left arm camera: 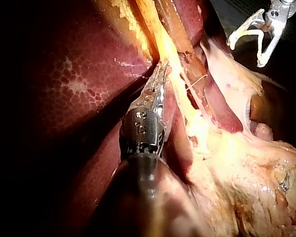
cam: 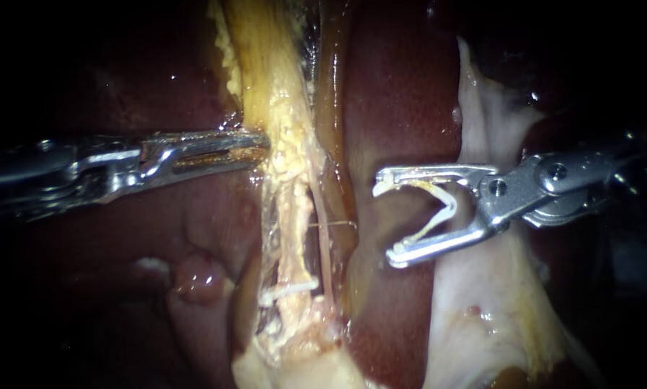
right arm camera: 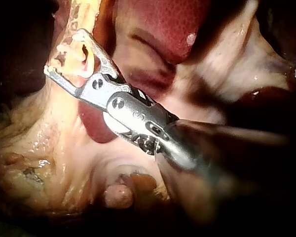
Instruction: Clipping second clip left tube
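My right instrument (cam: 386, 220) has its claw gripping a spread clip (cam: 449, 205), 3 o'clock from the left tube (cam: 289, 173); my left instrument (cam: 262, 146) looks clenched on that tube, I think.

left tool (cam: 262, 144): bare metal, dull grey, smeared. right tool (cam: 385, 220): polished metal, glossy, bright glints. white V-shaped clip (cam: 442, 209): smooth, probably plastic, though the view is too poor to be sure. dark red liver (cam: 403, 94): wet, smooth, glossy. yellow fatty strand (cam: 291, 155): granular, rough, moist. pale membrane sheet (cam: 482, 310): slick, satin sheen.
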Controlling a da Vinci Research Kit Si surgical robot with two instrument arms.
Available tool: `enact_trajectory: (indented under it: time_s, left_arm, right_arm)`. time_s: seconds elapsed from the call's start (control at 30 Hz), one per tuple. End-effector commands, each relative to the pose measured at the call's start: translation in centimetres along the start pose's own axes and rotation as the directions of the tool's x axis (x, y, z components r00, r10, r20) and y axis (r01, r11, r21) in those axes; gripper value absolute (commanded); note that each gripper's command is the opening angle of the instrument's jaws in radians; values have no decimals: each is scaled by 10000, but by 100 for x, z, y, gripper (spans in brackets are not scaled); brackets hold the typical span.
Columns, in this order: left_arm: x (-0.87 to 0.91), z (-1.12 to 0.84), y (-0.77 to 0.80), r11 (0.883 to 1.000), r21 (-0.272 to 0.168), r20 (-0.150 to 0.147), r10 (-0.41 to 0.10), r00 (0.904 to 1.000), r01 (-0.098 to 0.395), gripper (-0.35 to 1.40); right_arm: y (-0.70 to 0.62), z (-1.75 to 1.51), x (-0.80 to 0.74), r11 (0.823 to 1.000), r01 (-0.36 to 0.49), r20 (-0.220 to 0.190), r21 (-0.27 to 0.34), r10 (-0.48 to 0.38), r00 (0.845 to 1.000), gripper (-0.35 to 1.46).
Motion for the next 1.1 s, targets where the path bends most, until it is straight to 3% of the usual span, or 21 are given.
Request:
enact_trajectory:
  time_s: [0.03, 0.2, 0.33, 0.47, 0.77, 1.1]
  left_arm:
    - [-1, -2, -1, 10000, 14, -7, -4, 10000, 4, -35]
    - [-20, -26, -7, 9999, 90, -78, -105, 9999, 105, -35]
    - [-44, -55, -14, 9998, 109, 322, -188, 9993, 184, -35]
    - [-58, -74, -23, 9999, 123, 560, -51, 9984, 44, -35]
    - [-68, -95, -31, 9999, 103, 746, 41, 9972, -49, -35]
    - [-72, -106, -38, 9999, 98, 824, 59, 9966, -68, -35]
  right_arm:
    - [-1, 2, -2, 10000, 10, 6, 3, -10, 10000, 60]
    - [-6, 17, -19, 9968, -766, -29, 237, 766, 9971, 59]
    - [-8, 39, -40, 9885, -1451, 13, 433, 1452, 9894, 58]
    - [-10, 66, -67, 9786, -1977, 541, 572, 1947, 9794, 58]
    - [3, 114, -120, 9660, -2547, 1162, 445, 2482, 9617, 58]
    - [26, 138, -145, 9620, -2722, 1544, 203, 2660, 9515, 58]
